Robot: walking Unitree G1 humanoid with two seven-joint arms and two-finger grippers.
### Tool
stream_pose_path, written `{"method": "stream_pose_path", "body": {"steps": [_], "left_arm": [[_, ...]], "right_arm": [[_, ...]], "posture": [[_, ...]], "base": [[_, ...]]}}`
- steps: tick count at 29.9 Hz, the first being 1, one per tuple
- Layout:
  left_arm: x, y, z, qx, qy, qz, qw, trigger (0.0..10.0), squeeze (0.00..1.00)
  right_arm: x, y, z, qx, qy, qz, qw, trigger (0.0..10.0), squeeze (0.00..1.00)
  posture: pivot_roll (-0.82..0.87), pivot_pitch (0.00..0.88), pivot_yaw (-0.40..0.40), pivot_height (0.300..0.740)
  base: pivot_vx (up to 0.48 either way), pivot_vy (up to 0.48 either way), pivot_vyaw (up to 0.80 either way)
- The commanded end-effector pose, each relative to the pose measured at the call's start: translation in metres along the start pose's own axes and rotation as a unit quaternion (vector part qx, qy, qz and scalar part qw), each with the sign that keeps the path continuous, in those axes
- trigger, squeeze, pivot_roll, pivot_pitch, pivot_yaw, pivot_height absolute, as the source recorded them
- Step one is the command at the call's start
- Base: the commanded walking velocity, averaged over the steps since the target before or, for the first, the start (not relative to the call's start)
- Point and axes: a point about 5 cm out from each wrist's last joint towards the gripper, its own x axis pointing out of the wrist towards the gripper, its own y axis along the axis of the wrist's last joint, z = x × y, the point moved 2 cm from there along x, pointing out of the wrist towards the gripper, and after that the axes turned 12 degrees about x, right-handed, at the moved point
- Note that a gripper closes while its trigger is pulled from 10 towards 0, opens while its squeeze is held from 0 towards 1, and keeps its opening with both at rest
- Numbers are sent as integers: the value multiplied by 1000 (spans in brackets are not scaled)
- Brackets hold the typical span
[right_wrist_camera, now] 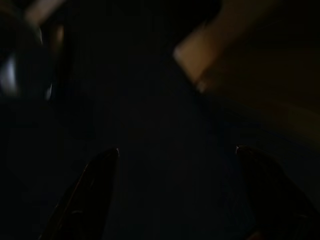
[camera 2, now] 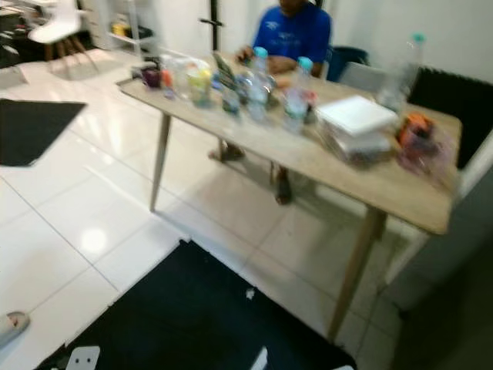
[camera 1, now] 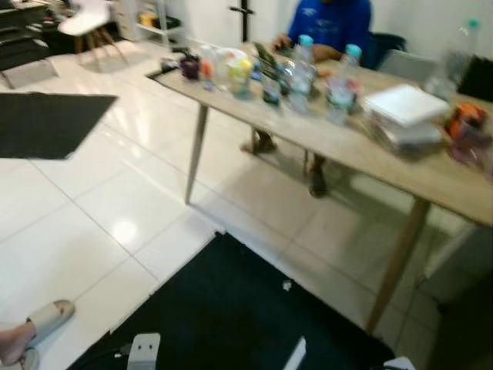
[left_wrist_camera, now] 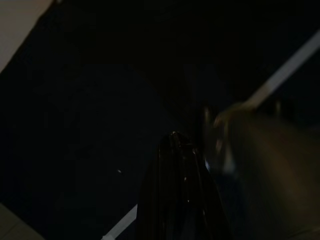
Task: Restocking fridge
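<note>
The bottles (camera 1: 339, 81) stand in a row on the wooden bench (camera 1: 431, 181), well ahead of me and far from both my jaws. My right gripper (right_wrist_camera: 175, 155) hangs over dark floor, jaws wide apart, holding nothing. My left gripper (left_wrist_camera: 175, 175) hangs low too, jaws pressed together, empty.

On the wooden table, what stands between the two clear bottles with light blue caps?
In the left eye view, between the two bottles with light blue caps the stretch looks bare; only the wooden table shows there. The picture is blurred.
</note>
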Motion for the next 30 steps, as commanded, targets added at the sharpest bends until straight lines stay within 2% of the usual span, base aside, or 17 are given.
{"method": "stream_pose_path", "body": {"steps": [1,10,22,30], "left_arm": [[-1,-4,-1,10,-1,-8,1000,10000,0],[0,-3,0,9,-2,-7,1000,10000,0],[0,-4,1,5,-4,-7,1000,10000,0],[-2,-8,-4,5,-3,-11,1000,10000,0]], "right_arm": [[0,-6,-6,-5,7,-8,1000,10000,0],[1,-4,-12,-5,11,-11,1000,10000,0],[1,5,-21,1,17,-6,1000,10000,0],[2,9,-28,0,21,-1,1000,10000,0]], "posture": [[-42,0,-31,740],[-42,0,-29,740],[-43,0,-29,740],[-43,0,-29,740]], "base": [[322,0,0],[322,0,0],[398,0,-769],[453,0,0]]}}
